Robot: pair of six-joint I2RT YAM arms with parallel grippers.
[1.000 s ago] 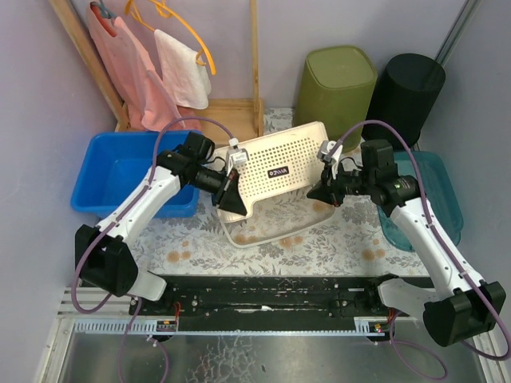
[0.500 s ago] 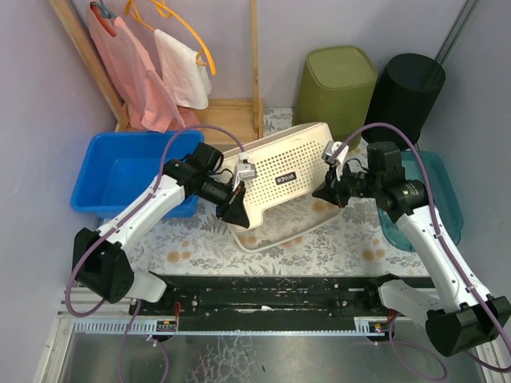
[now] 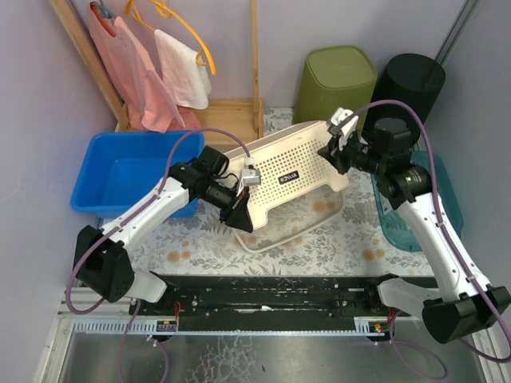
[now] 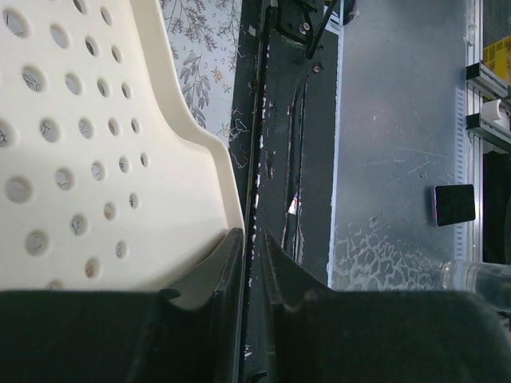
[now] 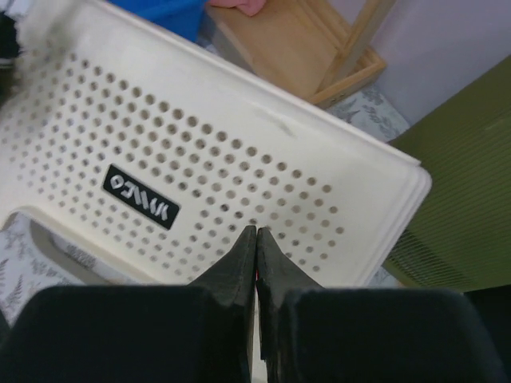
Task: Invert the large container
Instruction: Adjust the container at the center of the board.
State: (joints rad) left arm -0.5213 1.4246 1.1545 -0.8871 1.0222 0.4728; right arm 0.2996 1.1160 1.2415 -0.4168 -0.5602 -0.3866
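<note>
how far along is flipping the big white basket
Partway. Done: left gripper is shut on the rim of the white basket. In hand: it is tipped on its side, perforated wall facing the camera, right end higher. Remaining: rotate until its opening faces down, then release.

Lilac walls close the scene on the left (image 3: 32, 96) and at the far side (image 3: 279, 32), evenly lit with no hard shadows. In the far left corner stands a wooden rack (image 3: 255, 56) hung with a pink cloth (image 3: 132, 72), a white towel (image 3: 182, 68) and an orange hanger (image 3: 201, 44). Right of the rack, against the far wall, an olive green bin (image 3: 335, 84) stands just beside a black bin (image 3: 411, 88). The table wears a grey floral cloth (image 3: 319, 239). A blue tub (image 3: 120, 171) rests at its left edge and a teal tub (image 3: 449, 195) at its right. Along the near edge runs a black rail (image 3: 271, 294), with a scratched metal plate (image 3: 263, 355) nearer still.
</note>
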